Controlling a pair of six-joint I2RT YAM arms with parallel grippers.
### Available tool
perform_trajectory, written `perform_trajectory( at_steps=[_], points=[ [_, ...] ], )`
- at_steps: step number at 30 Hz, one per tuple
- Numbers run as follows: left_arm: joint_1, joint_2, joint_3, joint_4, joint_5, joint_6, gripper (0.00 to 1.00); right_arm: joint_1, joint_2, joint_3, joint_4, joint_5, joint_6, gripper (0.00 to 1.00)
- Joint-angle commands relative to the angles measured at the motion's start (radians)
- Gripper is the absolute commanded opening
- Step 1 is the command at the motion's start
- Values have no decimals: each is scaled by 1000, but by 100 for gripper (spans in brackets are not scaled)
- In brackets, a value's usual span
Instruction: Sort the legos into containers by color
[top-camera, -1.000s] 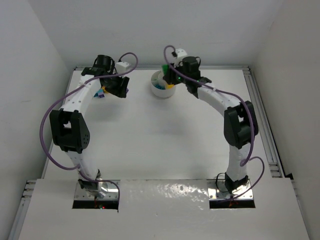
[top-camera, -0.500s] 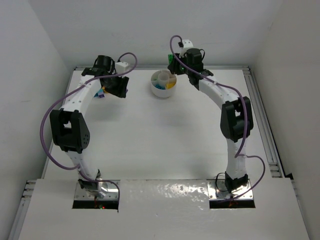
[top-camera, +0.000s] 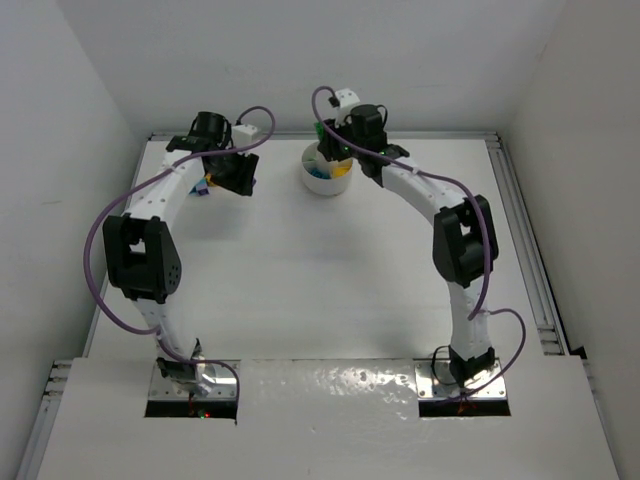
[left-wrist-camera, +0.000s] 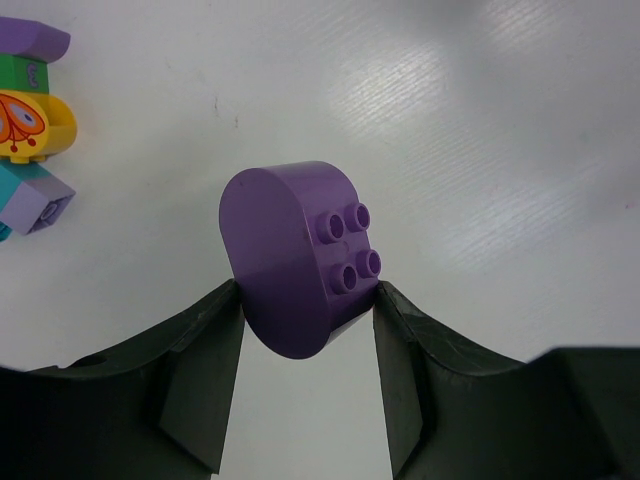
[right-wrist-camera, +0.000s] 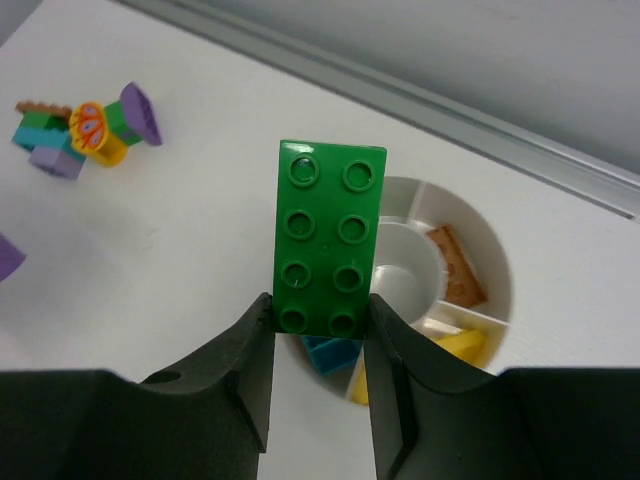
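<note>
My right gripper (right-wrist-camera: 318, 325) is shut on a green two-by-four lego (right-wrist-camera: 328, 236) and holds it above the round white dish (right-wrist-camera: 495, 262), over its left side. The dish holds an orange brick (right-wrist-camera: 456, 265), a yellow brick (right-wrist-camera: 458, 347) and a blue brick (right-wrist-camera: 331, 353) in separate wedges. In the top view the right gripper (top-camera: 327, 140) is over the dish (top-camera: 326, 186). My left gripper (left-wrist-camera: 305, 310) is shut on a rounded purple lego (left-wrist-camera: 292, 254) above the table. A cluster of purple, green, yellow and teal legos (left-wrist-camera: 32, 110) lies at its upper left, also in the right wrist view (right-wrist-camera: 85, 131).
A grey rail (right-wrist-camera: 400, 95) runs along the table's far edge behind the dish. White walls stand close on the left and right of the table (top-camera: 320, 280). The left gripper (top-camera: 236, 176) hangs near the table's far left corner.
My right gripper has swung left with the green lego, from behind the dish's right rim to over the dish. The left arm has barely moved.
</note>
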Motion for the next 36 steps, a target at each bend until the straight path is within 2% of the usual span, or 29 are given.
perform_trajectory(
  at_steps=[1, 5, 15, 20, 26, 30, 36],
  points=[
    [3, -6, 0, 44, 2, -7, 0, 66, 22, 60, -52, 28, -103, 0],
    [3, 17, 42, 32, 4, -11, 0, 73, 11, 21, -30, -3, -33, 0],
    [3, 30, 77, 17, 1, -21, 0, 79, -56, -91, -26, 2, -3, 0],
    [3, 20, 80, 12, -4, -22, 0, 28, -188, -275, 118, 48, 135, 0],
    [3, 11, 51, 17, 1, -27, 0, 3, -335, -479, 148, 95, 136, 0],
    [3, 5, 39, 20, 5, -31, 0, 3, -395, -577, 171, 88, 167, 0],
    [3, -9, 19, 31, 5, -31, 0, 3, -423, -627, 175, 108, 193, 0]
  ],
)
